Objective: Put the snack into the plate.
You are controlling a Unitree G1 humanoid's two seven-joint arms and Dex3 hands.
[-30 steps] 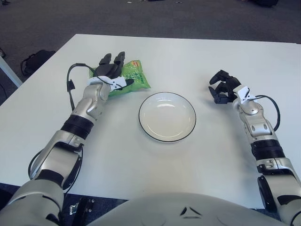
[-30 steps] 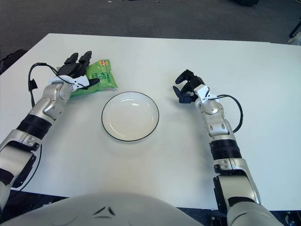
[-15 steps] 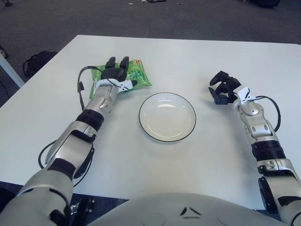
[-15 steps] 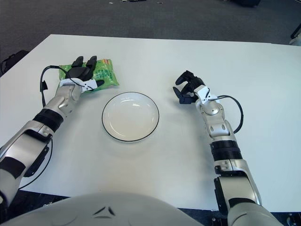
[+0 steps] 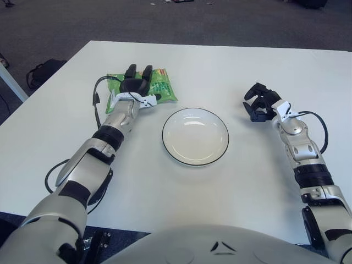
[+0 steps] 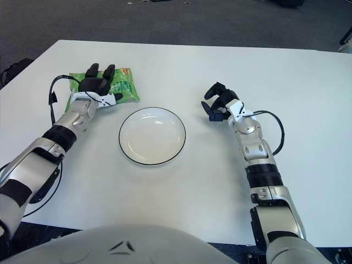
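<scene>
1. The left hand (image 5: 135, 88) now lies over the green snack (image 5: 159, 88) at about 10 o'clock from the plate (image 5: 195, 136). A second ago it came at the packet from the near left side; since then the forearm has swung in and the palm has settled squarely on top.
2. Its fingers are stretched flat across the wrapper, dark fingertips pointing to 12 o'clock and the thumb out toward 3 o'clock. I judge this a covering press, not yet a closed grasp; whether anything is pinched underneath cannot be told.
3. The snack sits on the white desk (image 5: 231, 66) just beyond the plate's upper-left rim, apart from it, and has barely shifted.
4. The plate holds nothing, so the transfer has not begun. The change means the reach is finished and closing on the packet is the step in hand.
5. The right hand (image 5: 258, 102) shows at 2 o'clock from the plate, fingers curled with nothing in them, unchanged.
6. Risk: a flat, slippery bag may slide away rather than lift.
</scene>
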